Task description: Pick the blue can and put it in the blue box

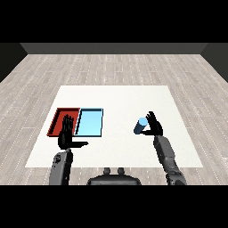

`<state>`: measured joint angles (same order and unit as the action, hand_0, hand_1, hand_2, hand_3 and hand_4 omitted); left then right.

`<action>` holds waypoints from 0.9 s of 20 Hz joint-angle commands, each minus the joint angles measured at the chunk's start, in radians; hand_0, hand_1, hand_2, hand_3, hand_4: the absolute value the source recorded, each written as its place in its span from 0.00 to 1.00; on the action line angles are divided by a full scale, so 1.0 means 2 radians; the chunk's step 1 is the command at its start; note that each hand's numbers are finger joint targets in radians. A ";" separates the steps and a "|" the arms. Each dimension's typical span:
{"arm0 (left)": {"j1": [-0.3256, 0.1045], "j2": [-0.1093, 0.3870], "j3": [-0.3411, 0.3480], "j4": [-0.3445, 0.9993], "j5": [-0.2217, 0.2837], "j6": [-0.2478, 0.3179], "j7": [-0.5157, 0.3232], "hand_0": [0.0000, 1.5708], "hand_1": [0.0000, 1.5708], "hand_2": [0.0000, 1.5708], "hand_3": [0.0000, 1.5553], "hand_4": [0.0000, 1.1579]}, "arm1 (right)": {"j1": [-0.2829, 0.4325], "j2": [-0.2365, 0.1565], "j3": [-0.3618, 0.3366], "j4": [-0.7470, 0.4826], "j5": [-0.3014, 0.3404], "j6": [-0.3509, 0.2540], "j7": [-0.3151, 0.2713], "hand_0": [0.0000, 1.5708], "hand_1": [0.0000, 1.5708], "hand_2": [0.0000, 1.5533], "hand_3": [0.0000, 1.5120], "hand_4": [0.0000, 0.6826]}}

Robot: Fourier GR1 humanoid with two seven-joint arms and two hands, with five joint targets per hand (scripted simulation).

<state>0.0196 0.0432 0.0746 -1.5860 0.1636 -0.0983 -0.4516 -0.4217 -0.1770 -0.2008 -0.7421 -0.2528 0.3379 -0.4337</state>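
From the head view, a flat white square worktop (120,95) sits on a floor of pale grey wooden planks (111,67). Toward its left side lie two shallow rectangular trays side by side and touching along one long edge: a red tray (59,116) with a darker red floor on the outside, and a light blue tray (90,123) with a smooth, glossy-looking floor on the inside. The small blue cylindrical can (140,125) is well to the right of both trays, standing to the left of the right hand (154,125), whose black fingers are still open. The can is upright, its long axis appearing to run from lower left to upper right, with its paler circular end face turned up and toward the viewer. The left hand (67,133) hovers over the near edge of the red tray, released, with fingers straight and pointing away and the thumb stuck out to the right. Both forearms are dark grey and segmented.
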 commanded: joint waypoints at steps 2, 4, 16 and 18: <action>-0.016 -0.006 -0.001 0.014 -0.011 0.014 -0.005 0.00 0.00 0.00 0.00 0.00 | -0.023 -0.008 -0.003 0.023 -0.001 -0.001 0.003 0.00 0.00 0.00 0.00 0.00; -0.022 -0.006 -0.002 0.020 -0.007 0.013 0.007 0.00 0.00 0.00 0.00 0.00 | 0.007 0.006 0.011 -0.043 -0.008 -0.009 0.039 0.00 0.00 0.00 0.00 0.00; 0.000 -0.020 -0.032 -0.028 -0.015 0.034 0.023 0.00 0.00 0.00 0.00 0.00 | -0.044 0.027 0.020 0.071 0.027 -0.018 -0.042 0.00 0.00 0.00 0.00 0.00; -0.041 0.009 0.015 0.028 0.006 0.003 0.003 0.00 0.00 0.00 0.00 0.00 | -0.071 0.010 0.005 0.107 0.015 0.004 -0.044 0.00 0.00 0.00 0.00 0.00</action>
<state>-0.0186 0.0452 0.0782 -1.5818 0.1604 -0.0766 -0.4279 -0.5090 -0.1459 -0.1793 -0.6364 -0.2338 0.3189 -0.4645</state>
